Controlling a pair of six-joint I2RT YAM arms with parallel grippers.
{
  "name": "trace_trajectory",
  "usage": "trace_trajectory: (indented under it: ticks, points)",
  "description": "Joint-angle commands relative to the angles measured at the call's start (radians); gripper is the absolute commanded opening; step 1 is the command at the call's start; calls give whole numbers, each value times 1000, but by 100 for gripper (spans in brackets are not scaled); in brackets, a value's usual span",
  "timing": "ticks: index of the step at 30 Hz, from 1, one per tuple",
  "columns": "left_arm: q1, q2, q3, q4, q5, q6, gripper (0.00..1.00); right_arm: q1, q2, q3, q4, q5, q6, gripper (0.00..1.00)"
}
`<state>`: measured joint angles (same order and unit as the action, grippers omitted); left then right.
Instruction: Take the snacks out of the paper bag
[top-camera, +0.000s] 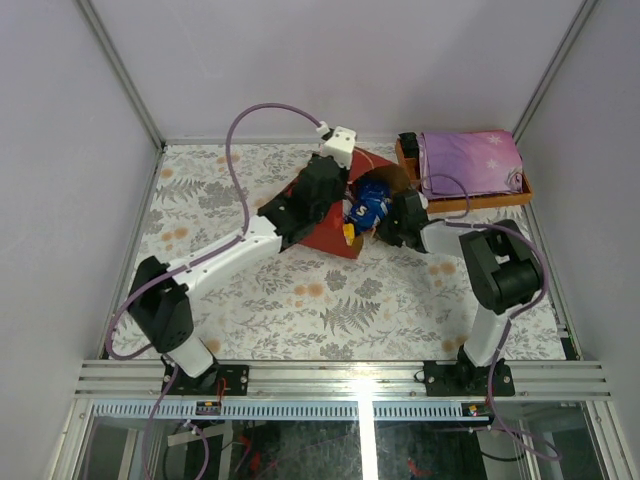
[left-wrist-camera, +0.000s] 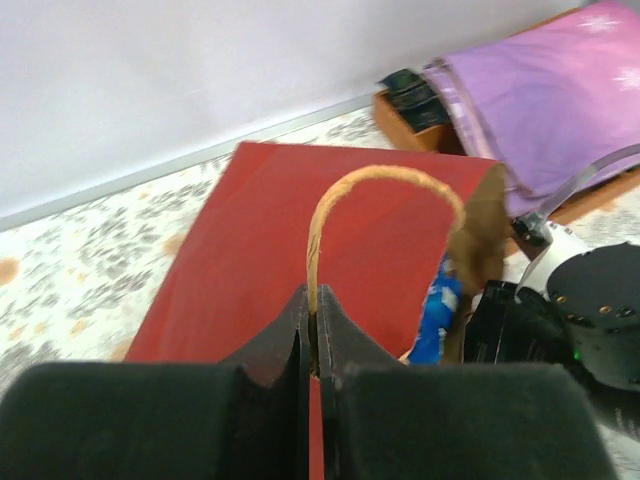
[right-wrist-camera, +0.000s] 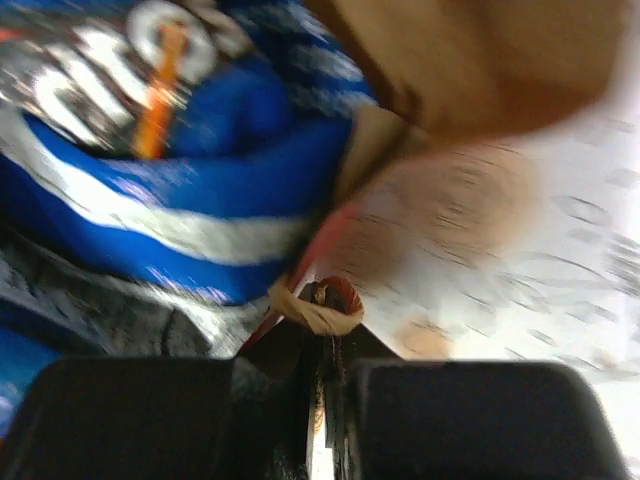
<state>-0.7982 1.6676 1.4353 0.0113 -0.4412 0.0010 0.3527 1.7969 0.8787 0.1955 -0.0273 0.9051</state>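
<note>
The red paper bag (top-camera: 325, 228) lies on its side on the floral table, its mouth toward the right. My left gripper (left-wrist-camera: 315, 325) is shut on its tan loop handle (left-wrist-camera: 385, 178), above the red side panel (left-wrist-camera: 270, 230). My right gripper (right-wrist-camera: 325, 340) is shut on the bag's rim, where red paper and a knotted handle end (right-wrist-camera: 318, 305) sit between the fingers. A blue Doritos bag (top-camera: 368, 208) pokes out of the mouth and fills the upper left of the right wrist view (right-wrist-camera: 180, 170). A small yellow packet (top-camera: 347, 233) shows beside it. The other snacks are hidden.
An orange wooden tray (top-camera: 470, 203) stands at the back right with a folded purple star-print cloth (top-camera: 470, 160) on it, close behind the right arm. Metal frame rails and grey walls bound the table on all sides.
</note>
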Motion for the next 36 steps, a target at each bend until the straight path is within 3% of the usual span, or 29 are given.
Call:
trace_trajectory:
  ticks: [1,14,19,21,24,28,29,30,36]
  points:
    - [92,-112,-95,35,-84,-25,0,62,102,149,-22,-66,-60,0]
    - [325,-450,-393,-42,-129,-213,0,206,424,717,-296,-188,-220,0]
    - [329,-461,-382,-76,-87,-210,0,226,414,667,-220,-240,-190,0]
    - [328,-456,-381,-88,-84,-206,0,224,367,605,-193,-233,-196,12]
    - [329,-448,-390,-97,-48,-196,0,224,280,499,-163,-254,-225,56]
    - [328,-422,-409,-98,5,-195,0,224,104,331,-164,-189,-247,79]
    - [327,-416,-416,-97,9,-201,0,224,60,289,-152,-162,-252,92]
    - [327,-411,-424,-97,17,-211,0,224,7,242,-139,-138,-255,99]
    - [327,-403,-490,-45,53,-260,0,219,-262,8,154,-90,-241,100]
